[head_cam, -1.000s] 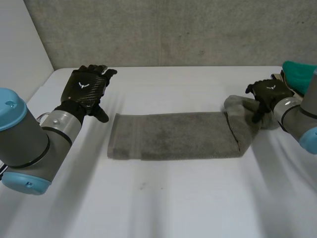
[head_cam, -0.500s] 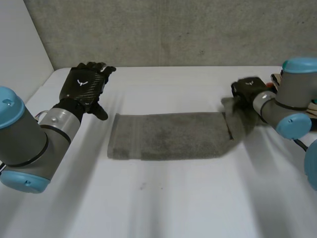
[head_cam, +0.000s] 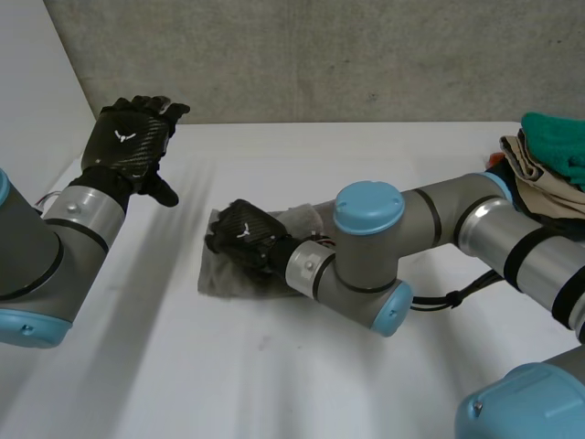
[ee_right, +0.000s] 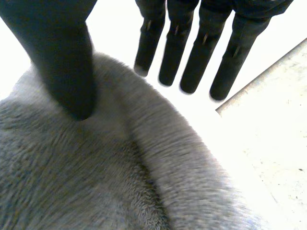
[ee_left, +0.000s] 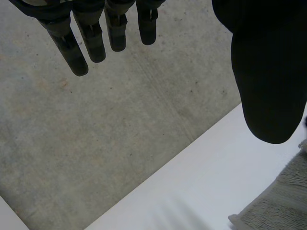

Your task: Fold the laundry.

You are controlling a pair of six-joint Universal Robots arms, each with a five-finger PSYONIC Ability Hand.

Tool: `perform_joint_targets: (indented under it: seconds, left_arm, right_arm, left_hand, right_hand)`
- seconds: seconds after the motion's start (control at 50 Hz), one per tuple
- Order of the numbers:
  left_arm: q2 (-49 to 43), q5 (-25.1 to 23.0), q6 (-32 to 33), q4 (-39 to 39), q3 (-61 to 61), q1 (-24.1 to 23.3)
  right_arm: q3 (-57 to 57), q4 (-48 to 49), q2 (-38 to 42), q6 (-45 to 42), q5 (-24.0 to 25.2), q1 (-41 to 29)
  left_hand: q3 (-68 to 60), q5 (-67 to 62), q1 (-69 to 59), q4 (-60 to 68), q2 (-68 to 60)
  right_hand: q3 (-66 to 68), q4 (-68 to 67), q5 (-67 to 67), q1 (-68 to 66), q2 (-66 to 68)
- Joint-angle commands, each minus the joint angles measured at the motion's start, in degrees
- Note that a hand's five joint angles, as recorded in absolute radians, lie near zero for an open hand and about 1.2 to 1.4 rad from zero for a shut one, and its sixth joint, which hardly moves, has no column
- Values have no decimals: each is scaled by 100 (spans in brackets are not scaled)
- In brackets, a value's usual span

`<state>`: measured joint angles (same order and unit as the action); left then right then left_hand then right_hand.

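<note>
**On the table (head_cam: 274,384): right hand (head_cam: 245,236) over the towel (head_cam: 218,273)**

Towel's bunched left of the middle, with the right arm (head_cam: 430,219) reached across to it. Wrist cam has the thumb dug into the pile and straight fingers (ee_right: 192,62) past a raised fold, but that fold isn't pinched between them. Left hand (head_cam: 128,146) hangs above the far left side, fingers straight and spread, holding nothing. Clothes pile (head_cam: 548,155) sits far right.

plain white surface (head_cam: 302,384) under everything, rough grey concrete wall (head_cam: 366,55) right behind it, white side panel (head_cam: 37,101) at the left, teal cloth (head_cam: 558,137) piled on beige cloth (head_cam: 539,187) at the far right edge
</note>
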<state>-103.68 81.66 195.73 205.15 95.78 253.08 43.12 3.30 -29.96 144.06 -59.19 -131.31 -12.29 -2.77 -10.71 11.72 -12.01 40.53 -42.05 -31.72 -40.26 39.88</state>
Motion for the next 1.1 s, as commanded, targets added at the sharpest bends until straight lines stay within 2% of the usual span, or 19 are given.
perform_joint_targets:
  seconds: [0.02,0.1,0.16,0.3,0.4,0.44,0.5,0.68,0.8,0.84,0.86,0.94,1.1]
  left_arm:
    - [-82,-1,0,25,-95,-74]
    - [-249,16,0,78,-218,-311]
    - [-398,34,0,78,-306,-750]
    - [-907,51,26,95,-446,-1497]
    - [-1890,331,88,34,-1200,-1840]
    - [-2137,516,105,25,-1465,-1893]
    - [-2595,850,219,16,-2027,-1920]
    - [-3983,1184,852,-98,-3556,-1727]
    - [-4274,2369,1589,-142,-3927,-998]
    - [-4248,2529,1679,-151,-3848,-962]
    - [-4170,2512,1679,-177,-3761,-988]
    - [-3583,2215,1521,-177,-3191,-1190]
    - [-2606,1941,1205,-151,-2346,-1278]
  right_arm:
    - [64,4,-675,217,-1397,88]
    - [309,-83,-1124,788,-2129,141]
    - [792,-171,-1432,1202,-2341,324]
    - [1830,-611,-1969,1450,-2500,905]
    - [2489,-734,-2022,1459,-2702,1186]
    - [2692,-690,-2022,1459,-2755,1239]
    - [3035,-436,-2031,1432,-2738,1310]
    - [3589,689,-1996,1353,-2694,1222]
    - [3668,909,-1934,1134,-2703,1240]
    - [3677,918,-1926,1098,-2685,1231]
    - [3712,944,-1934,1081,-2676,1240]
    - [3817,1023,-1969,1081,-2685,1240]
    - [4063,1006,-2171,1019,-2676,1310]
  left_hand:
    - [229,277,71,-172,201]
    - [229,277,71,-172,201]
    - [229,277,71,-172,201]
    - [224,272,67,-167,196]
    - [190,239,33,-134,162]
    - [174,222,16,-117,146]
    - [174,222,16,-117,146]
    - [-112,-64,-270,169,-140]
    - [5,53,-153,52,-23]
    - [106,154,-52,-49,78]
    - [140,188,-18,-83,112]
    - [224,272,66,-167,196]
    - [224,272,67,-167,196]
  right_hand:
    - [-3053,3205,3172,3026,-2988]
    - [-3053,3205,3172,3026,-2988]
    - [-3053,3205,3172,3026,-2988]
    - [-3053,3205,3172,3026,-2988]
    - [-3053,3205,3172,3026,-2988]
    - [-2576,2728,2696,2549,-2511]
    - [-1919,2071,2038,1892,-1854]
    - [-691,843,810,664,-626]
    - [1394,-1242,-1275,-1421,1459]
    - [1697,-1545,-1578,-1724,1762]
    - [2631,-2480,-2512,-2659,2696]
    - [3945,-3793,-3826,-3972,4010]
    - [3947,-3795,-3828,-3974,4012]
